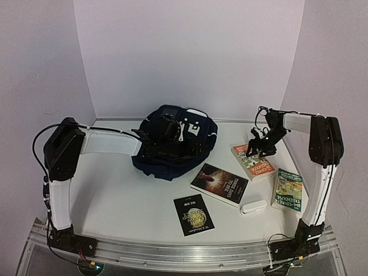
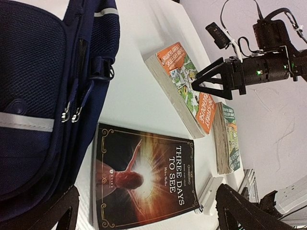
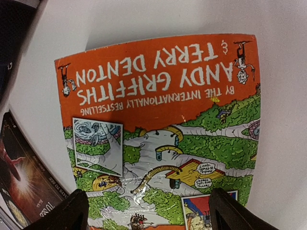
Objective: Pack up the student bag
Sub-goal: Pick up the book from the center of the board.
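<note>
Student bag (image 1: 172, 165) is lying flat at the back middle of the white table (image 1: 126, 195), its navy fabric slumped and its zip pulls hanging toward the books. Starting from the left, the left arm is reaching across from its base and hanging over the bag, and the left gripper (image 2: 149, 212) is standing with its jaws spread wide and nothing between them. Moving right along the near side, a small black book (image 1: 194, 214) is sitting alone, well apart from the bag. Beside it, a dark book titled Three Days to See (image 1: 219, 183) is lying just next to the bag's edge. A little white case (image 1: 253, 207) is resting near that book's corner. Further right, an orange paperback (image 1: 261, 168) is lying face up, and the right gripper (image 1: 257, 152) is hovering right over its cover, jaws wide apart and gripping nothing; whether the fingertips are touching the cover I cannot tell. At the far right, a green paperback (image 1: 288, 190) is lying just beside the orange one.
</note>
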### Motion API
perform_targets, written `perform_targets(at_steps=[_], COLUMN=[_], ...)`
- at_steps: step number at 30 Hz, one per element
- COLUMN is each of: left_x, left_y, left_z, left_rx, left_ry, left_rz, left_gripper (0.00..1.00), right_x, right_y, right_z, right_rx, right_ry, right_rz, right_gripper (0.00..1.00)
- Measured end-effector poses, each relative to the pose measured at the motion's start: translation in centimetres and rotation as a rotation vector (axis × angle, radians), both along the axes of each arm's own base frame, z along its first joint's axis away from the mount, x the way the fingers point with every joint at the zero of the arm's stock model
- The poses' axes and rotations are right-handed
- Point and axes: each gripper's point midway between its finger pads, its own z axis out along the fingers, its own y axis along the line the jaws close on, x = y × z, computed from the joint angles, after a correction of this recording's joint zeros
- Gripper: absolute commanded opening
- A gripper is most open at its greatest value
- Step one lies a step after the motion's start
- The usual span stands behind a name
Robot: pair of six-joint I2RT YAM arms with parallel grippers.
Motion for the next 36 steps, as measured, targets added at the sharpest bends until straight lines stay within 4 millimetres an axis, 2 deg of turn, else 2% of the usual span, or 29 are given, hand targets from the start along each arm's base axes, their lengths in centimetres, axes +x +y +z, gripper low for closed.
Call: perform_targets(at_steps=[3, 7, 14, 17, 25, 33, 36], left_x=[0.0, -0.3, -0.2, 0.1, 0.3, 0.3, 0.4], left_y=[-1.2, -2.3, -4.3, -5.1, -6.6, -8.1, -9.0], left_z=[-0.5, -1.3, -1.1, -1.1, -3.1, -4.7, -5.0], left_rx=[0.000, 0.009, -0.006, -0.016, -0.032, -0.067, -0.095], left_ry=[0.000, 0.003, -0.014, -0.019, 0.022, 0.068, 0.086], left_rz=[-0.019, -0.040, -0.072, -0.079, -0.103, -0.122, -0.133], left_gripper=[1.00, 1.00, 0.99, 0.97, 0.91, 0.84, 0.81], right_x=[0.0, 0.2, 1.4, 1.4, 0.4, -0.6, -0.8], right_y=[0.0, -0.9, -5.7, -6.5, -4.7, -2.5, -0.8], right_z=[0.2, 0.9, 1.7, 1.1, -2.0, -2.5, -2.4], right_rx=[0.004, -0.012, -0.079, -0.080, -0.018, 0.058, 0.084], right_ry=[-0.003, -0.021, -0.056, -0.043, 0.048, 0.087, 0.094], right_rz=[0.000, -0.014, -0.090, -0.104, -0.076, -0.062, -0.047], right_gripper=[0.88, 0.90, 0.88, 0.86, 0.75, 0.70, 0.69])
